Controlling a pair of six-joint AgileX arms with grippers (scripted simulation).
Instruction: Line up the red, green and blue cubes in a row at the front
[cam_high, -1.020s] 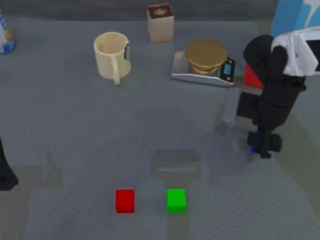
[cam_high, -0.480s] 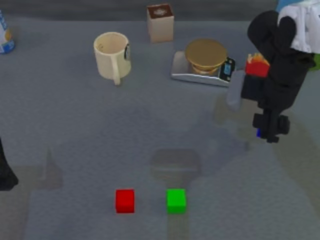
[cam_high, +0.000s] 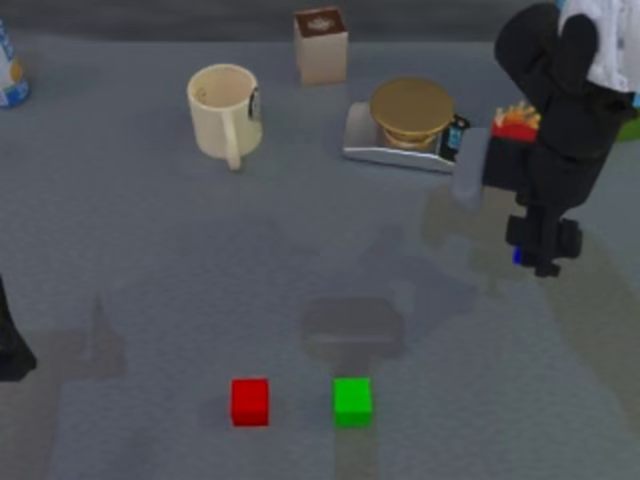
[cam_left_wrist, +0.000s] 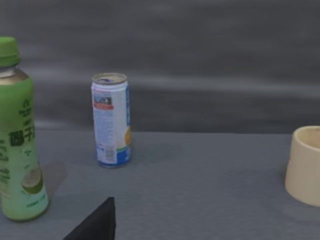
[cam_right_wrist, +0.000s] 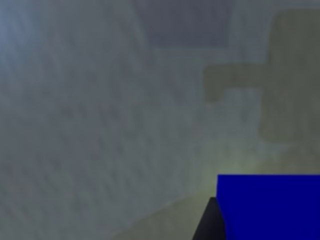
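The right gripper (cam_high: 541, 247) hangs above the worktop (cam_high: 150, 250) on its right side, in front of the fries carton (cam_high: 514, 124), jaws clamped on the blue cube (cam_right_wrist: 270, 206). The red cube (cam_high: 249, 401) and green cube (cam_high: 352, 400) sit side by side, apart, at the front. The left arm (cam_high: 10, 345) is parked at the left edge; I cannot tell how its jaws stand.

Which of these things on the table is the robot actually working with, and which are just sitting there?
Part of the job:
red cube
green cube
blue cube, held in the right tool

Just lying about:
cream mug
kitchen scale
brown box
fries carton
can
green bottle
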